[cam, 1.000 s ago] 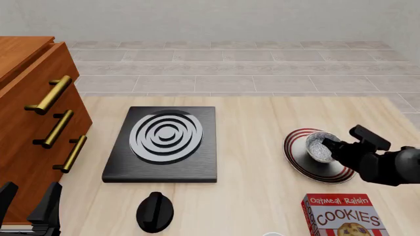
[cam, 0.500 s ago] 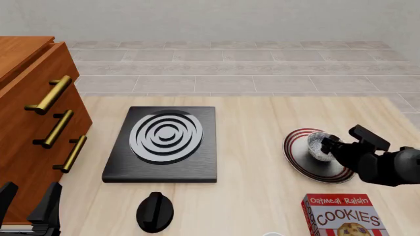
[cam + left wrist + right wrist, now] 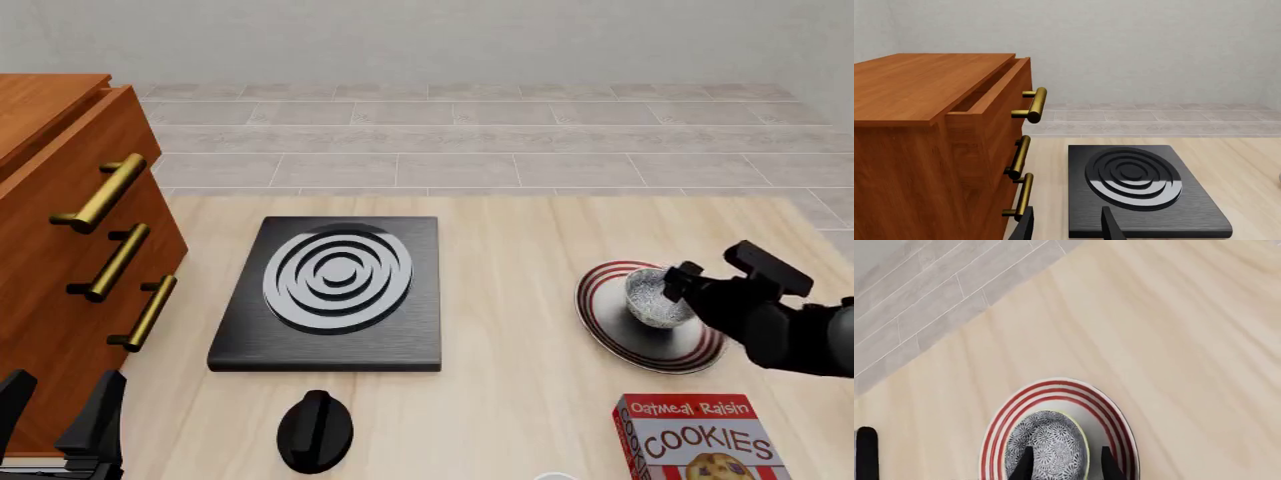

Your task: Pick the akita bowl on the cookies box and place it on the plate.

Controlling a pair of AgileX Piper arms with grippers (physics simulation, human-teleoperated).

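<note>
The akita bowl (image 3: 651,298) stands upright on the plate (image 3: 603,305), speckled inside and pale at the rim. My right gripper (image 3: 678,284) hovers at the bowl's right edge, open; in the right wrist view one finger is over the akita bowl (image 3: 1047,440) and the other is outside its rim, above the plate (image 3: 1004,412). The red cookies box (image 3: 697,440) lies at the near right with nothing on it. At the near left my left gripper (image 3: 56,405) stands open and holds nothing, also seen as the left gripper (image 3: 1066,220).
A black stove (image 3: 334,290) with grey spiral rings sits mid-table, with a black knob (image 3: 318,430) in front of it. A wooden drawer cabinet (image 3: 67,250) with brass handles fills the left side, its top drawer (image 3: 991,100) slightly open.
The bowl went from tilted in the right gripper to standing on the plate. The right gripper opened and drew back slightly up and to the right. The left arm stayed still.
</note>
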